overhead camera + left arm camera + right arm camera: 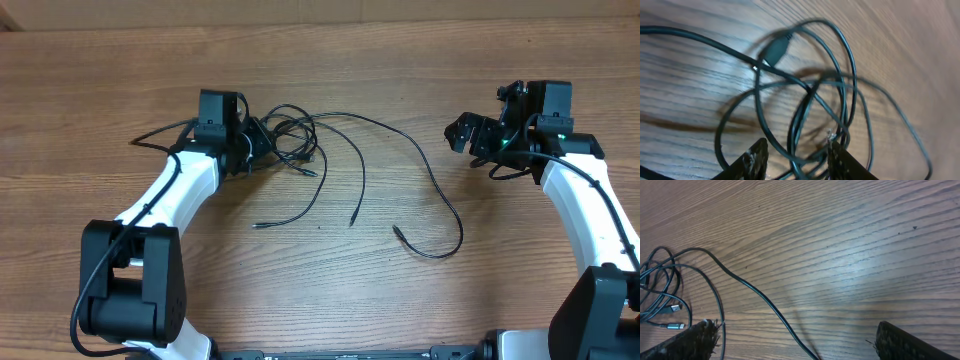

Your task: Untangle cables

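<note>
The thin black cables [292, 140] lie knotted in loops on the wood table [400, 70], with three loose tails running down to plug ends [352, 222]. My left gripper [262, 140] is at the knot's left side. In the left wrist view its fingers [754, 160] stand partly apart, astride several crossing strands [805, 100], with a gap on both sides; a dark plug [776, 50] lies beyond. My right gripper [462, 133] hangs wide open at the right, apart from the knot. In its wrist view one cable [755, 297] runs across the table below its jaws [795, 332].
Silver-tipped plugs [675, 326] show at the left edge of the right wrist view. One long cable tail curves to the lower right [450, 215] between the two arms. The thick arm wiring [150, 137] loops out beside my left wrist.
</note>
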Robot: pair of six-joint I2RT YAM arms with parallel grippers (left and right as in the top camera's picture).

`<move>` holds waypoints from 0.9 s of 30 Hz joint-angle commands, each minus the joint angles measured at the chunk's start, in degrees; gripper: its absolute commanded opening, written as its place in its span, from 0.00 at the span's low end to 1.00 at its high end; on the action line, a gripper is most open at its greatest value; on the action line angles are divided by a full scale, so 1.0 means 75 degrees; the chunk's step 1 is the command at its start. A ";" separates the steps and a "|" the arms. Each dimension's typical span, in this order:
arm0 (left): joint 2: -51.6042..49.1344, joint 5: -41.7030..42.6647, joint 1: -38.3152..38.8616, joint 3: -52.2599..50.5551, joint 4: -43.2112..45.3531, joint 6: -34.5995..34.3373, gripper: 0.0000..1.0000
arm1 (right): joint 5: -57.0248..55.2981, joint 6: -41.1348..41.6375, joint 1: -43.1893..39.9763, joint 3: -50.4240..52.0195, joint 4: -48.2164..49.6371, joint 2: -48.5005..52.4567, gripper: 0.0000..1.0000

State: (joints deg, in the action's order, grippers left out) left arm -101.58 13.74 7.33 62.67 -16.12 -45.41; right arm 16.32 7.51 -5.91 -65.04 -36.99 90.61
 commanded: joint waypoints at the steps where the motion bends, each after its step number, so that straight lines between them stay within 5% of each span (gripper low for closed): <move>1: -0.0169 -0.0493 -0.0090 0.0210 0.0187 -0.1014 0.39 | 0.0073 0.0003 0.0009 -0.0122 0.0006 -0.0090 1.00; 17: -0.0976 -0.0309 -0.0067 0.0210 0.0810 -0.1705 0.35 | 0.0070 0.0000 0.0009 -0.0122 -0.0090 -0.0090 1.00; 22: -0.1233 -0.0070 -0.0067 0.0210 0.0816 -0.1807 0.22 | 0.0070 0.0000 0.0009 -0.0122 -0.0134 -0.0090 1.00; 24: -0.1285 0.0064 -0.0067 0.0210 0.0819 -0.1801 0.06 | 0.0073 0.0000 0.0009 -0.0122 -0.0143 -0.0090 1.00; 27: -0.1253 0.0379 -0.0085 0.0213 0.0880 -0.1571 0.04 | 0.0073 0.0000 0.0009 -0.0122 -0.0160 -0.0090 1.00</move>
State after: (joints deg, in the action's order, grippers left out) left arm -110.50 13.32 6.98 63.07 -10.15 -58.35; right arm 16.36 7.51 -5.91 -65.04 -38.24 90.61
